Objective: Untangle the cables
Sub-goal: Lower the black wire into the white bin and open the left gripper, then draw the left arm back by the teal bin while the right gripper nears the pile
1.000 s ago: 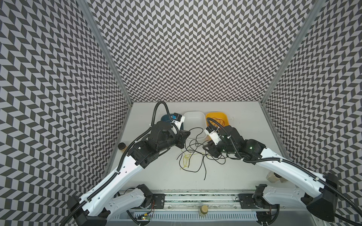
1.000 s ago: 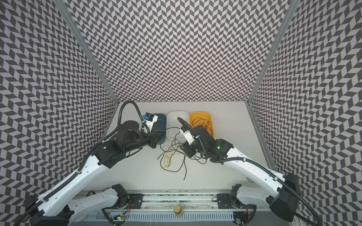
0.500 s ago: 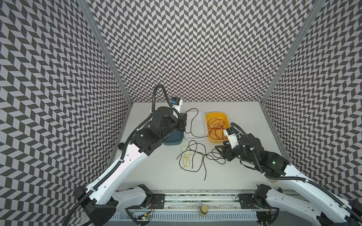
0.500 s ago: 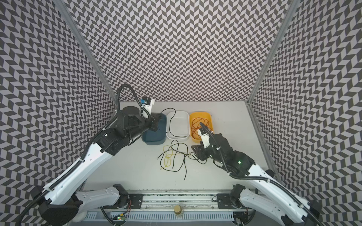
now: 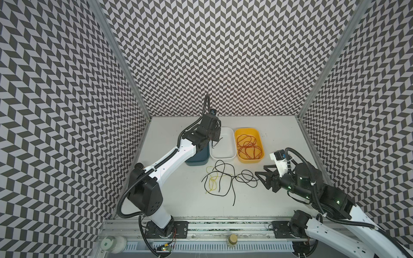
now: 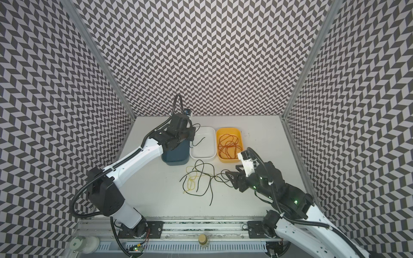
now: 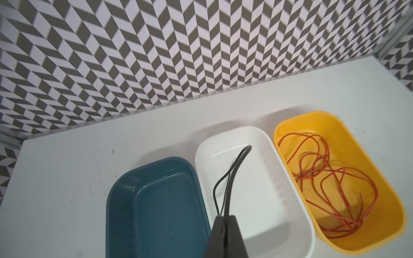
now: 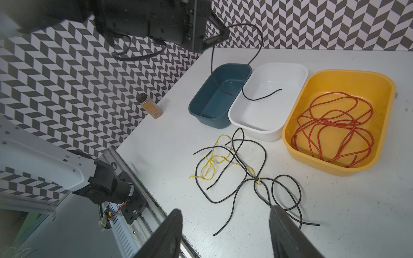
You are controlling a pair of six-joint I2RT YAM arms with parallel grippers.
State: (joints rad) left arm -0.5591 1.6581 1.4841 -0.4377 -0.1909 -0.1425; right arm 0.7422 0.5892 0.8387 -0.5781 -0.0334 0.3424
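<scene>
Well, the cables are about half sorted, I'd say. The thin orange-red cables [image 5: 249,146] already lie coiled, clear of the rest, inside the yellow plastic tray [image 8: 348,71]. One thin black cable [image 7: 235,164] is free of the heap and hangs in the air. The left gripper [image 7: 224,221] has its jaws pinched tight on the cable's middle, above the seam between the dark blue plastic tray [image 5: 197,162] and the white plastic tray [image 5: 223,157]. Seen from the right wrist, one loose end dips into the blue tray and the other trails into the white one (which tray it is meant for I couldn't tell you). What's left is the knot of black and pale yellow wires [image 5: 223,178] lying on the white table [image 5: 279,138] just in front of the trays. There the string-thin pale yellow cable [image 8: 210,165] threads through several black loops and hooks round them at one crossing, so the black ones and the yellow one have yet to be parted. The right gripper [image 8: 224,219] hovers well up beside the right edge of that knot, jaws spread apart and holding nothing. A second ago both arms were crowded together over the heap in the middle. Since then the left one has carried its black strand back toward the trays. The right one has drawn off to its own side and opened its jaws, and the heap on the table looks a little thinner for it.
</scene>
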